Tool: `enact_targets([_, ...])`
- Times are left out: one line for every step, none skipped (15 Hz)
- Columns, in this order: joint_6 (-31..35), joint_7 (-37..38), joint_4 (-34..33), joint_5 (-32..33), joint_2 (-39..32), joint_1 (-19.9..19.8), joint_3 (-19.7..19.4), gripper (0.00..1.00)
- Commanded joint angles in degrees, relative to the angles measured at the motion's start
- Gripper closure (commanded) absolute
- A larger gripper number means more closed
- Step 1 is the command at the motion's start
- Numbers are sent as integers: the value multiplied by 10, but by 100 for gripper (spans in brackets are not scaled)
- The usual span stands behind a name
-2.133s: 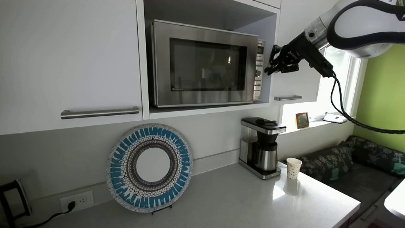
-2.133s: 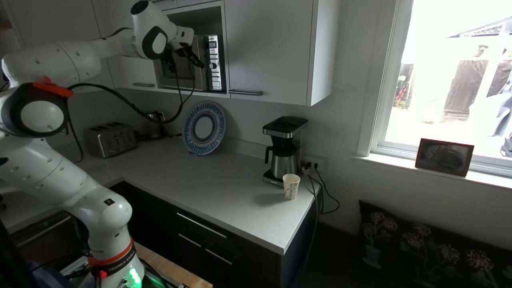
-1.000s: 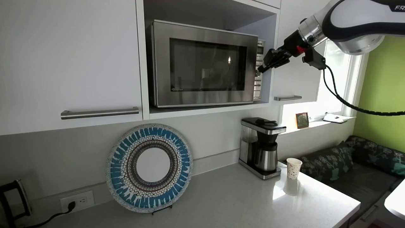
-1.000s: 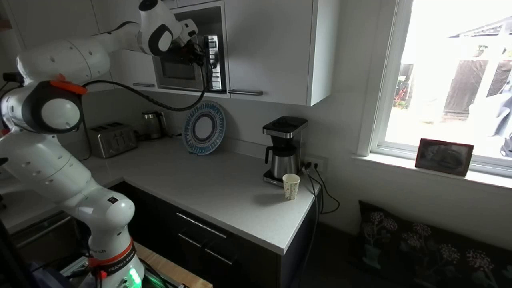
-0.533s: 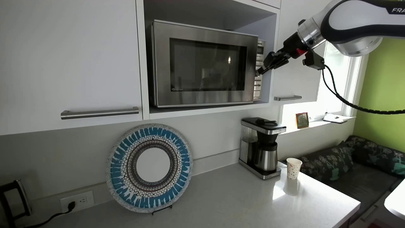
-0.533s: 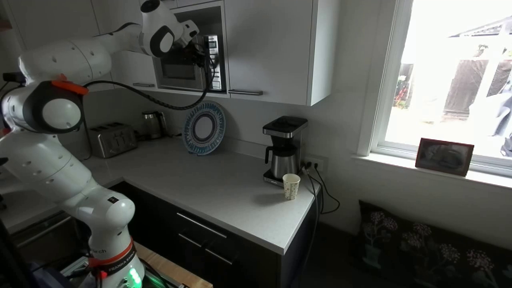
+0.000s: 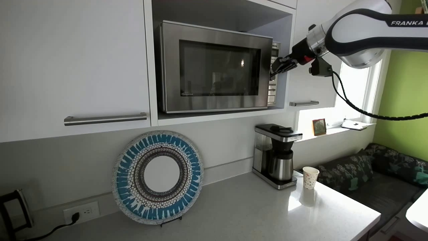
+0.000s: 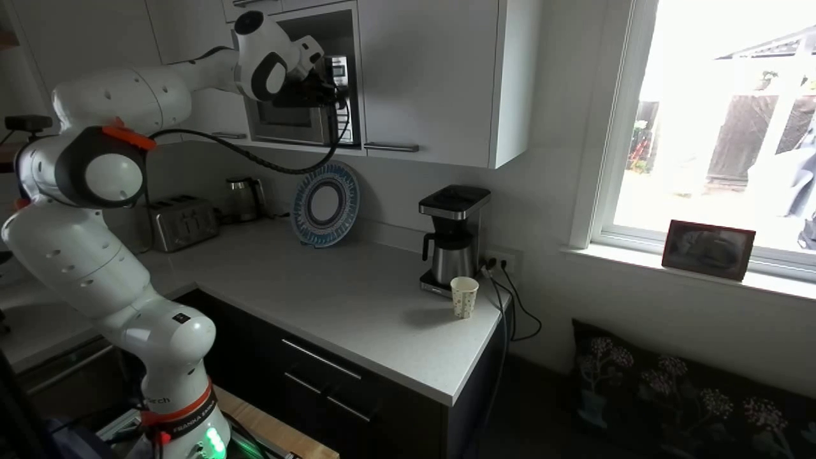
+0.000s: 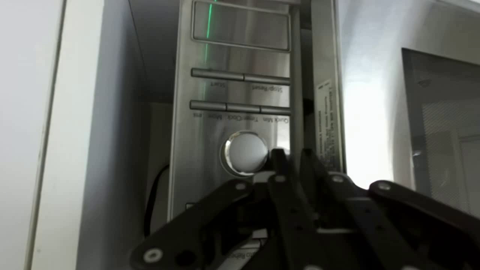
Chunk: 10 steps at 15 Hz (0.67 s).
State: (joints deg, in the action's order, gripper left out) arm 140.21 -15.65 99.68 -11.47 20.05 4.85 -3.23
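Bearing FRANKA lettering (image 7: 407, 23), one arm (image 7: 361, 33) holds its unclenched claw (image 9: 293, 155), two fingers (image 9: 287, 202) slightly parted, by one knob (image 9: 246, 153) on the right panel (image 9: 243, 60) of the microwave (image 7: 219, 103), marked "Start" and "Stop/Reset".

Cup (image 7: 310, 178) near coffee maker (image 7: 282, 167)

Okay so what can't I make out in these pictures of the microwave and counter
Wrist view: bottom of the control panel, covered by the claw.
Wrist view: whether the claw touches the dial, its tips dark and blurred.
In an exterior view: much of the microwave door, blocked by the arm and claw.
In an exterior view: the black-handled object, cut off by the left edge.
In an exterior view: what the picture frame shows, too dark.
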Motion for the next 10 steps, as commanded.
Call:
enact_targets([29,-25,7,-33,-11,23,-12,57])
enact_targets([22,-27,5,-40,-9,25,-14,57])
enact_targets([12,-28,3,-49,-9,28,-16,57])
enact_targets([3,-29,1,-59,-6,31,-18,57])
enact_targets([-8,-32,-3,-71,-4,35,-22,57])
enact_targets([-23,-32,-6,-79,0,38,-25,57])
enact_targets([-39,-32,-12,-89,4,41,-28,57])
enact_targets([-60,-30,-18,-94,9,41,-30,57])
enact_targets([-77,-25,-23,-95,12,39,-29,57])
enact_targets([-101,-24,-30,-99,17,40,-30,57])
